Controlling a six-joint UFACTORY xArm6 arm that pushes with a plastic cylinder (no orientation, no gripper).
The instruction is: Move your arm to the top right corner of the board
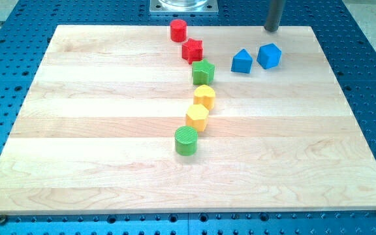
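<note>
My tip (271, 29) is at the top edge of the wooden board (109, 163), right of centre and left of the top right corner. It touches no block. The nearest blocks are a blue cube (269, 56) just below it and a blue wedge-like block (241, 61) to that cube's left. A chain of blocks runs down the middle: a red cylinder (178, 30), a red star-like block (192, 50), a green block (203, 72), a yellow heart-like block (205, 96), a yellow hexagon-like block (197, 117) and a green cylinder (187, 140).
A metal base plate (183, 6) sits beyond the board's top edge at centre. A blue perforated table (364, 59) surrounds the board on all sides.
</note>
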